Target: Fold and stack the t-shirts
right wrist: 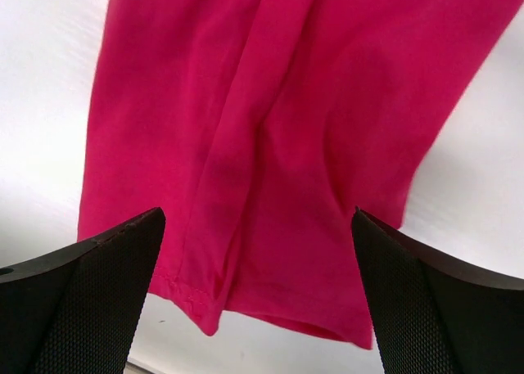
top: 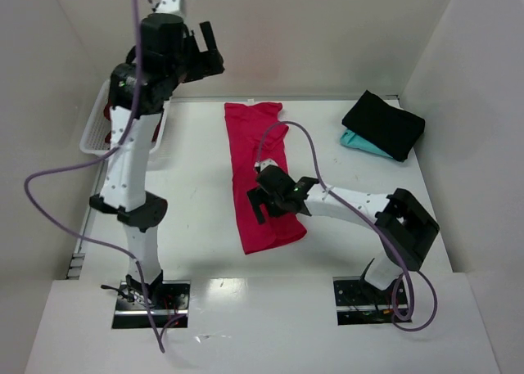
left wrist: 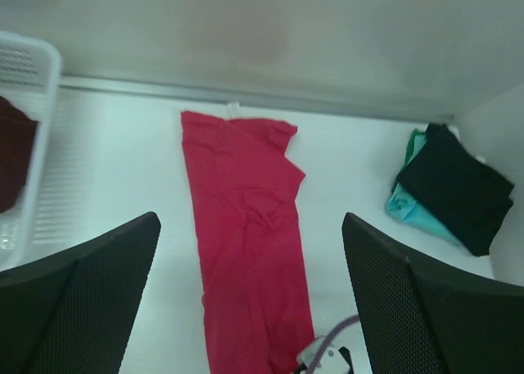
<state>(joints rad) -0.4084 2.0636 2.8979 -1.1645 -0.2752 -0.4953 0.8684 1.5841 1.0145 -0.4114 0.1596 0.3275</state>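
Left gripper point(left wrist: 250, 220): raised high above the table point(top: 196, 214), jaws wide apart, gripping nothing.
Right gripper point(right wrist: 258, 216): low over the near end of the pink t-shirt point(top: 252, 145), jaws wide apart, not closed on the cloth.
Pink t-shirt: lies as a long narrow strip in the middle of the table.
Black t-shirt point(top: 385, 124): folded, on top of the teal t-shirt point(top: 361, 144), far right.
Maroon t-shirt point(left wrist: 12, 157): inside the white basket point(left wrist: 42, 71), far left.

text: none legible | labels: none | brands: none | numbers: none | signs: none
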